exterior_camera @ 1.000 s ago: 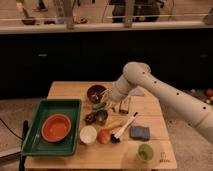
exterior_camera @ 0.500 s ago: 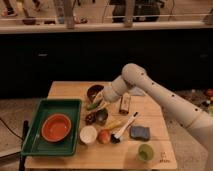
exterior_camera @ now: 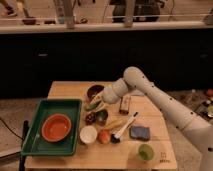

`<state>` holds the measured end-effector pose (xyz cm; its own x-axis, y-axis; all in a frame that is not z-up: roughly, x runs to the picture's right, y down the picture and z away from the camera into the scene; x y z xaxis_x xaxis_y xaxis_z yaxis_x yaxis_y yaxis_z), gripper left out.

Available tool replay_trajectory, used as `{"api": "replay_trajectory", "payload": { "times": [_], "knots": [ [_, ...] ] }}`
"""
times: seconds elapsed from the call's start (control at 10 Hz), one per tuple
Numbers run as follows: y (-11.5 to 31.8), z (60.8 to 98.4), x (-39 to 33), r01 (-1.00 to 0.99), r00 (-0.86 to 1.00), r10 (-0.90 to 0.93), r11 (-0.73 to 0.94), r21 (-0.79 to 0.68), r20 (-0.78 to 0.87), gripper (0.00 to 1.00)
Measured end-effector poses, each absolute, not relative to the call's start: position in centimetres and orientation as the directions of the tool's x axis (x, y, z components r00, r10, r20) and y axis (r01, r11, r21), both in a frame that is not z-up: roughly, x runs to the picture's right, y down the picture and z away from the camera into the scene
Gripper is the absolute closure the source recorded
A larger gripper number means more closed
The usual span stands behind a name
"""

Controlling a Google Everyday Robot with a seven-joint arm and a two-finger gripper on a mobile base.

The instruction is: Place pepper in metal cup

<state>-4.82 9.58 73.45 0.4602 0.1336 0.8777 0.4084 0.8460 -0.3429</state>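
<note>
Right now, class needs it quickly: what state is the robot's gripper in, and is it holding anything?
Gripper: over the table's middle, shut on the pepper.

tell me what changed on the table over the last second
The arm moved only a little: the gripper still sits just below the dark brown bowl, with the green pepper at its tip above the metal cup. The green tray with its orange bowl, the white cup, the blue sponge and the green cup stayed put.
</note>
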Motion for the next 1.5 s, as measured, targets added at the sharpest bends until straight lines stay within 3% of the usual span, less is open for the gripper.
{"api": "replay_trajectory", "payload": {
  "times": [1.3,1.5],
  "knots": [
    [10.8,75.6,-3.9,0.354,0.376,0.229,0.86,-0.368,0.898,0.99],
    [10.8,76.1,-3.5,0.347,0.377,0.24,0.859,-0.377,0.895,0.89]
  ]
}}
